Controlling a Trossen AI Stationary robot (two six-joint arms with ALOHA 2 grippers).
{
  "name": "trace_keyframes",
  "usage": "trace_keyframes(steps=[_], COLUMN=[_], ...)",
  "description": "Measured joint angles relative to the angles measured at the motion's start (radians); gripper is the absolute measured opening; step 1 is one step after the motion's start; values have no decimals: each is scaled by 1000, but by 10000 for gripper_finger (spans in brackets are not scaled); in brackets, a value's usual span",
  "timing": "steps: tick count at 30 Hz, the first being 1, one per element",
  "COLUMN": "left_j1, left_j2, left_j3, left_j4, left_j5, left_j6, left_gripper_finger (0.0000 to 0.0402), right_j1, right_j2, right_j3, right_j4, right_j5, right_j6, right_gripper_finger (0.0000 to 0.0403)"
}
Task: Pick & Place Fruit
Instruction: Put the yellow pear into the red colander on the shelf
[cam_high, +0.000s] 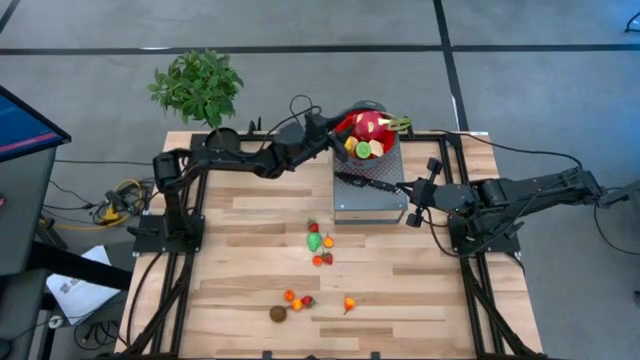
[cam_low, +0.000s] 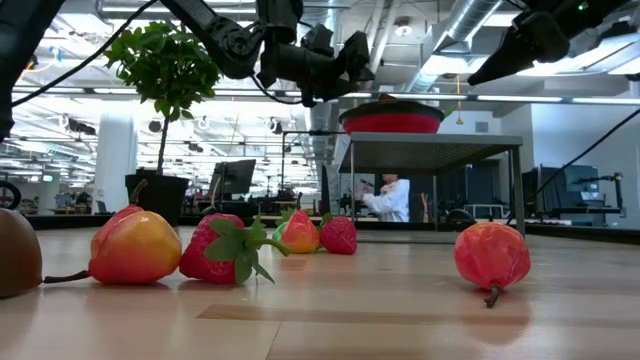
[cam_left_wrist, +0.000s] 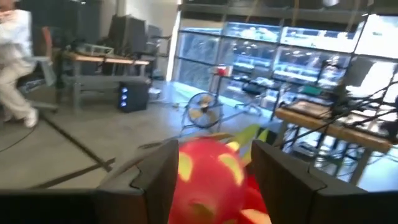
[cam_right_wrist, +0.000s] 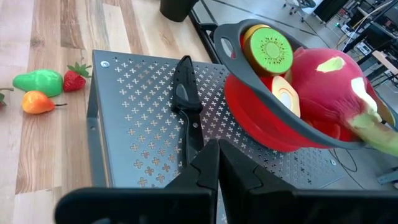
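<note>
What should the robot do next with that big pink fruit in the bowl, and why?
Probably lift the left gripper straight up and away. Its fingers stand apart on either side of the dragon fruit, which already sits in the red bowl, so opening looks done. The right gripper waits shut by the knife.

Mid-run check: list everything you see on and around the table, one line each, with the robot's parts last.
Dragon fruit: one, pink-red with green tips, in the bowl.
Bowl: one, red with a grey rim, on the stand's far end.
Cut fruit halves: green and yellow, in the bowl.
Knife: one, black, flat on the stand.
Stand: one, grey perforated metal, on the table.
Small fruits: red, orange, green, one brown, loose on the wooden table.
Potted plant: one, green, far left corner.
Left tool: at the dragon fruit, fingers either side.
Right tool: shut, beside the stand.
</note>
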Motion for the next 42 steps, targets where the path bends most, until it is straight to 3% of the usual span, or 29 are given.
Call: trace_keyframes(steps=[4,10,21,31,42], left_j1=[-15,-57,-158,-320,-474], left_j2=[-43,-138,-357,-488,-497], left_j3=[-7,-56,-333,-497,-622], left_j4=[6,3,-21,-20,-23], left_j5=[59,145,153,155,153], left_j6=[1,13,-6,16,-37], left_gripper_finger=[176,101,9,7,5], right_j1=[0,11,142,249,331], right_j2=[0,0,0,0,29], right_j3=[0,0,0,0,0], right_j4=[0,0,1,1,98], right_j5=[0,0,0,0,0], right_j6=[5,23,140,268,385], right_gripper_finger=[0,0,0,0,0])
